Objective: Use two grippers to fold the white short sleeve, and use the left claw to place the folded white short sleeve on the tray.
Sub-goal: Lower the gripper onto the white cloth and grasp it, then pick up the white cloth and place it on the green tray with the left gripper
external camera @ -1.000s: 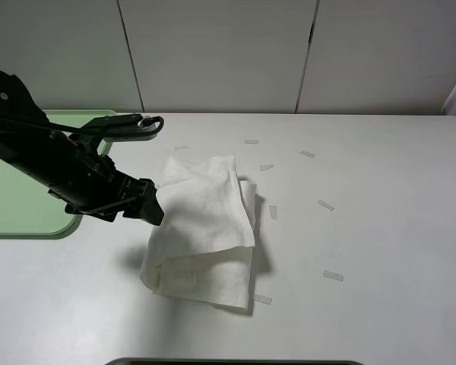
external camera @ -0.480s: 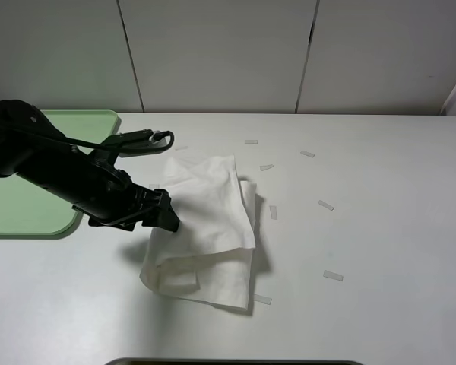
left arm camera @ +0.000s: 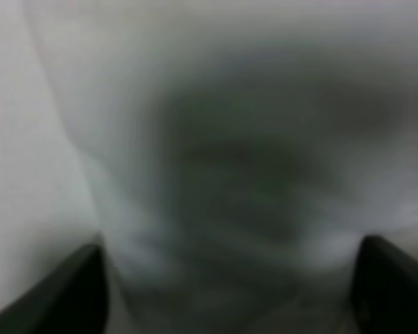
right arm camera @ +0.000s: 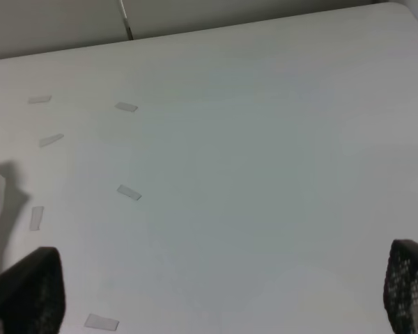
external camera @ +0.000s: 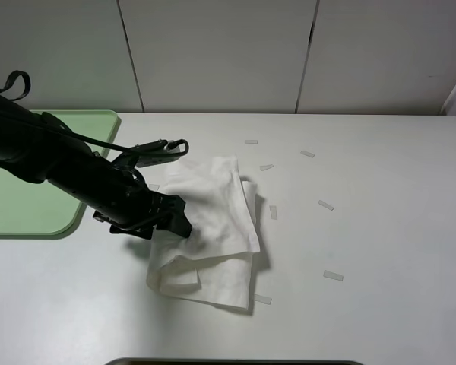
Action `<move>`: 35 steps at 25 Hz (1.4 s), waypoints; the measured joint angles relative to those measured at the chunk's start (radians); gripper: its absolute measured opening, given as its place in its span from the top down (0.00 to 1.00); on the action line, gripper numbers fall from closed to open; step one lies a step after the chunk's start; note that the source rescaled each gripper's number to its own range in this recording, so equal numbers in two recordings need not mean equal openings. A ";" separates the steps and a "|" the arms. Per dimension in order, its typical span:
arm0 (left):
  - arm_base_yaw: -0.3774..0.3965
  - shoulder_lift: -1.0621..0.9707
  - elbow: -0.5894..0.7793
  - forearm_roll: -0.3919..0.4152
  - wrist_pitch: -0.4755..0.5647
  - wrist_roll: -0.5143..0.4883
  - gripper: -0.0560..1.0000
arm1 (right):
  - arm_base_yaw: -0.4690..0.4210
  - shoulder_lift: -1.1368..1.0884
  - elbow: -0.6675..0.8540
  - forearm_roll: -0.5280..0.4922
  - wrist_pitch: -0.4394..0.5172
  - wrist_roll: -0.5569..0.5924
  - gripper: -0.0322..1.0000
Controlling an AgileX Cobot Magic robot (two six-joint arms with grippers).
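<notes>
Your left claw (external camera: 176, 225) sits at the folded white short sleeve's (external camera: 213, 220) nine o'clock edge, fingers spread around cloth, grip unconfirmed. Folding looks done; the tray (external camera: 30, 217) awaits at nine o'clock.

A plain white tabletop (external camera: 380, 228) carries everything. The folded white short sleeve (external camera: 213, 228) lies rumpled on it, its near-side edge right at the left hand (external camera: 176, 222). The pale-green tray (external camera: 30, 205) rests flat on the tabletop's edge, behind that hand on the side away from the shirt. Small pale strips (external camera: 333, 275) lie scattered on the bare surface beyond the shirt, well apart from the hand; one strip (external camera: 262, 299) sits just beside the shirt's lower corner.
</notes>
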 joint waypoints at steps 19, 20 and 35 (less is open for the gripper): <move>0.023 -0.008 -0.083 0.501 0.043 -0.164 0.83 | 0.000 0.000 0.000 0.004 0.000 0.000 0.00; 0.037 -0.020 -0.111 0.663 0.064 -0.236 0.83 | 0.000 0.000 0.000 0.004 0.000 0.000 0.00; 0.276 -0.108 -0.243 1.600 0.163 -0.627 0.83 | 0.000 0.000 0.000 0.004 0.000 0.000 0.00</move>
